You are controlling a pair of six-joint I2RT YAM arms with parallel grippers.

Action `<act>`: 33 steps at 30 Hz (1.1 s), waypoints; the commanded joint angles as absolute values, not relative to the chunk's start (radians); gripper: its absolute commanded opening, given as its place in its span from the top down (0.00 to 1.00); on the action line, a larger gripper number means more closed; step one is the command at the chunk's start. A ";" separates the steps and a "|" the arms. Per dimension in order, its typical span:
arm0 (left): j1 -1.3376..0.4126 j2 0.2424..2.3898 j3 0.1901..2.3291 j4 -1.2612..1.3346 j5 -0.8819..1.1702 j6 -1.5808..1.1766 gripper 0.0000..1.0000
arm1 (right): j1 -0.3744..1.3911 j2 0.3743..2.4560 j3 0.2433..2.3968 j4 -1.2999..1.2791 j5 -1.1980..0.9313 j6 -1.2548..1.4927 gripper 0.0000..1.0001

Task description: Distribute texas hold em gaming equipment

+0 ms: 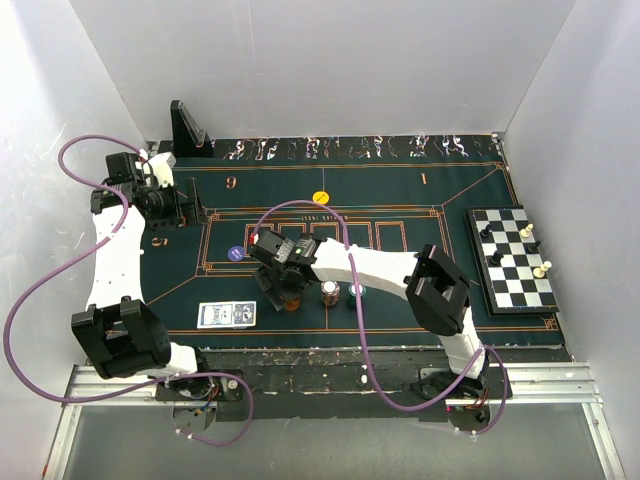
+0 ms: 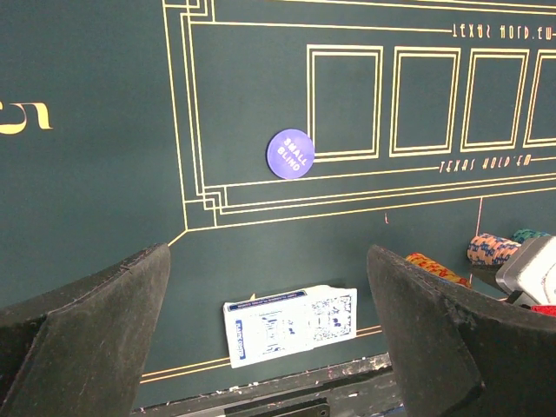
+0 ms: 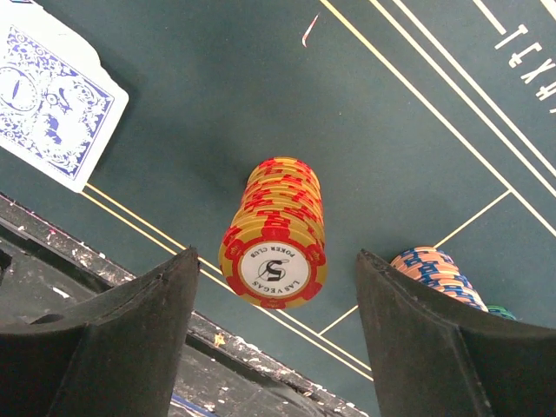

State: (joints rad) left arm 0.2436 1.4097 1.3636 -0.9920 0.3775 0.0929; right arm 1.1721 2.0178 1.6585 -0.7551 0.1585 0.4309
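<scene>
The right hand straddles the red-and-yellow chip stack, jaws wide and clear; the stack looks slick and topple-prone, best pinched low.

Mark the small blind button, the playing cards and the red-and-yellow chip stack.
small blind button (image 2: pixel 290 154), left wrist view, its blue face.
playing cards (image 2: pixel 291 328), left wrist view, the patterned back.
red-and-yellow chip stack (image 3: pixel 274 268), right wrist view, top chip's white label.

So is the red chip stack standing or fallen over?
Standing. The stack rises straight off the felt, chips piled evenly, none spilled.
</scene>
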 commanded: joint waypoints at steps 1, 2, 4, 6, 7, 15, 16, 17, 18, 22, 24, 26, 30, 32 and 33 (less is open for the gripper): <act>0.256 1.359 1.399 -1.002 0.371 0.097 0.02 | 1.177 2.022 1.666 -0.742 0.176 0.429 0.24; 0.258 1.359 1.399 -1.002 0.371 0.097 0.02 | 1.177 2.020 1.663 -0.742 0.178 0.431 0.26; 0.259 1.356 1.399 -1.002 0.370 0.100 0.02 | 1.178 2.017 1.660 -0.736 0.178 0.436 0.30; 0.259 1.358 1.401 -1.003 0.370 0.100 0.02 | 1.178 2.013 1.661 -0.735 0.179 0.436 0.35; 0.261 1.358 1.401 -1.003 0.370 0.100 0.02 | 1.177 2.010 1.664 -0.735 0.179 0.437 0.37; 0.271 1.350 1.404 -1.005 0.367 0.110 0.02 | 1.177 2.019 1.677 -0.747 0.183 0.440 0.51; 0.273 1.350 1.402 -1.005 0.367 0.112 0.02 | 1.178 2.019 1.678 -0.746 0.183 0.442 0.53; 0.273 1.350 1.402 -1.005 0.367 0.112 0.02 | 1.177 2.019 1.678 -0.747 0.181 0.443 0.55; 0.275 1.348 1.401 -1.003 0.368 0.115 0.02 | 1.178 2.019 1.678 -0.746 0.179 0.445 0.58; 0.279 1.345 1.404 -1.005 0.376 0.115 0.02 | 1.177 2.020 1.674 -0.741 0.173 0.453 0.63; 0.279 1.345 1.407 -1.003 0.380 0.114 0.02 | 1.178 2.023 1.669 -0.742 0.170 0.454 0.63; 0.279 1.344 1.405 -1.005 0.383 0.114 0.02 | 1.178 2.020 1.658 -0.736 0.175 0.462 0.66; 0.281 1.339 1.405 -1.003 0.382 0.117 0.02 | 1.177 1.994 1.652 -0.719 0.192 0.468 0.81; 0.284 1.338 1.405 -1.002 0.385 0.115 0.02 | 1.180 1.974 1.661 -0.713 0.206 0.466 0.95; 0.284 1.338 1.408 -1.002 0.387 0.115 0.02 | 1.177 1.965 1.667 -0.713 0.212 0.466 0.99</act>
State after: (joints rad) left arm 0.2737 1.3861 1.3701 -0.9951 0.3740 0.1043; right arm 1.1732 2.0201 1.6550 -0.7460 0.1772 0.4545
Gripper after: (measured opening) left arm 0.981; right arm 0.512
